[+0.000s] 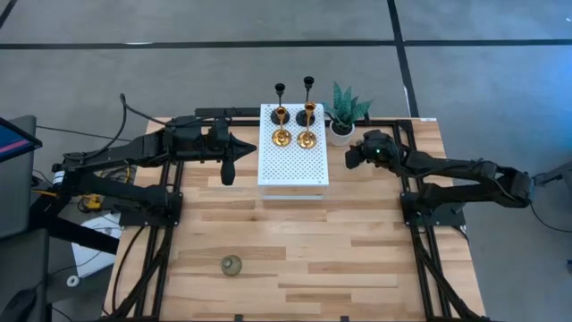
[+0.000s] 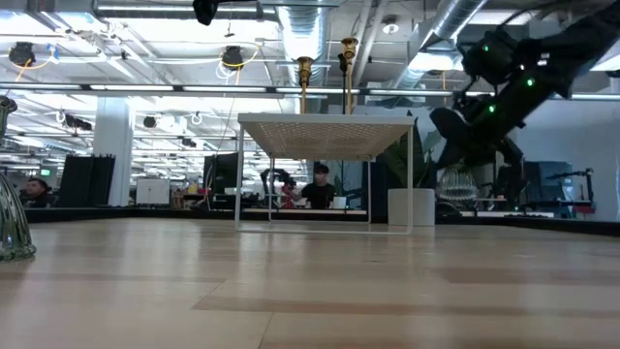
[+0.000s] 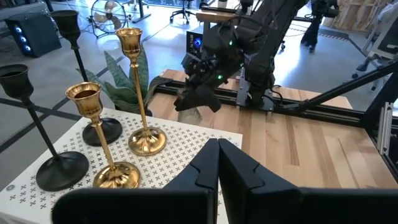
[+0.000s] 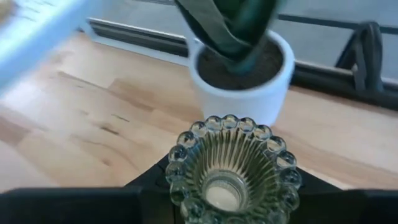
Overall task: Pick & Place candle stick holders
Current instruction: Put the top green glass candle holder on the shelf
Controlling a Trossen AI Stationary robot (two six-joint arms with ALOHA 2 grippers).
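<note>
Gold holders [image 1: 294, 137] two, black [image 1: 294, 112] two, green glass [image 4: 232, 167] one in right claw [image 4: 232, 205]; left claw [image 3: 217, 163] together.

This is an open-plan robotics lab or workshop in an industrial-style office hall. Exposed ducts [image 2: 291, 29] and pipes run under a bare ceiling with strip lights, and the floor [image 1: 223, 72] is grey concrete marked with dark lines. Beyond the wooden bench [image 1: 304, 250], a person [image 2: 318, 189] sits at desks with monitors, and a floor fan [image 3: 107, 11] stands nearby.
</note>
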